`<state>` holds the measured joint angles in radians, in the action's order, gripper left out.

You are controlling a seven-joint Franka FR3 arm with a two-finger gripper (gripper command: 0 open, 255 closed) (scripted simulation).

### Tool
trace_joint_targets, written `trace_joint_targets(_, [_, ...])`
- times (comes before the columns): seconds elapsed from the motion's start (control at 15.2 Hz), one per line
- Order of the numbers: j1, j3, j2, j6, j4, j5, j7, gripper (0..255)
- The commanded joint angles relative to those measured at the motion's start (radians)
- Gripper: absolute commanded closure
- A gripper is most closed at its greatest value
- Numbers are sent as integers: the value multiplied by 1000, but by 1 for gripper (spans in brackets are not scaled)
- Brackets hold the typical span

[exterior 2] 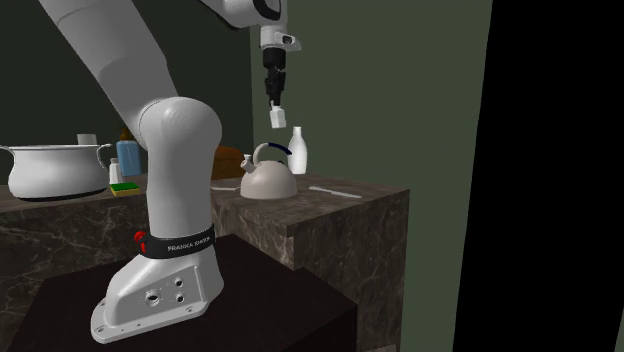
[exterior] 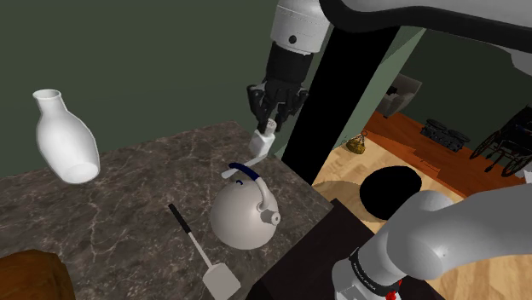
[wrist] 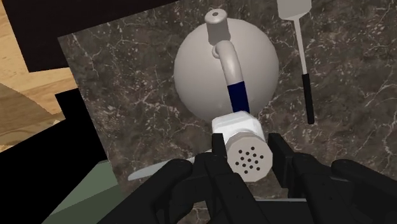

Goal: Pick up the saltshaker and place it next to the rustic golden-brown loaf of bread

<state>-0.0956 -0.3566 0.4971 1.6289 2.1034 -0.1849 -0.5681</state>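
Right, from my seat the arm rises off its stand, arches over the top of the shoulder view and drops its wrist nearly straight down over the far corner of the dark marbled counter. In the second exterior view the hand hangs vertically, well above the stone.

The gripper is clamped on the saltshaker; in the wrist view I see a black finger pressed to each side of it, just below the cap. The shaker is in the air, clear of the counter, hanging below the fingertips with its base down.

It is drawn plain white, with a squarish body and a round cap dotted with small dark holes, and that cap faces my wrist camera.

Straight beneath it sits a rounded pale grey kettle whose arched handle has a dark blue grip; shaker and kettle are apart. A spatula with a black handle and pale blade lies flat on the stone beside the kettle. A white vase shows at the shoulder view's left, well away from the hand.
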Motion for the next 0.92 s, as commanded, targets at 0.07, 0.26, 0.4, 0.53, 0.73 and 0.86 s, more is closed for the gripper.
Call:
trace_joint_targets(0.07, [-23, -58, -6, 0, -16, -24, -76, 255])
trace_joint_targets(0.26, [-42, -118, -22, 2, -42, -44, -152, 255])
trace_joint_targets(0.4, [-52, -160, -39, 4, -64, -53, -204, 255])
trace_joint_targets(0.53, [-61, -203, -61, 7, -91, -59, -258, 255])
trace_joint_targets(0.73, [-71, -272, -104, 12, -140, -60, -342, 255])
trace_joint_targets(0.86, [-76, -322, -141, 17, -178, -54, -402, 255])
